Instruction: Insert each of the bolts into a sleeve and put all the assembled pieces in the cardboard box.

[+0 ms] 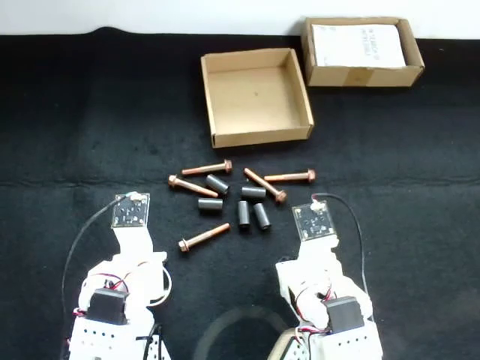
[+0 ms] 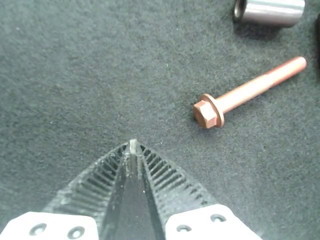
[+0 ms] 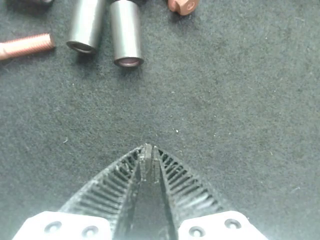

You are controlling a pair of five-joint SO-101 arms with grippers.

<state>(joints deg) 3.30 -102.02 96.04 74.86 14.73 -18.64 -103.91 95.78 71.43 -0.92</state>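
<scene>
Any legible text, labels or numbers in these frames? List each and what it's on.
White sheet inside the far cardboard box: printed lines, too small and blurred to read.
Left arm's circuit board and right arm's circuit board: no marking readable.
Bolt: no marking seen on its head.
Sleeve: plain, no text.

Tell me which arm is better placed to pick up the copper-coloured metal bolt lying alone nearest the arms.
Left, probably. The copper-coloured metal bolt lies just ahead of the left gripper, head end nearest. The right gripper faces two grey metal sleeves instead.
</scene>
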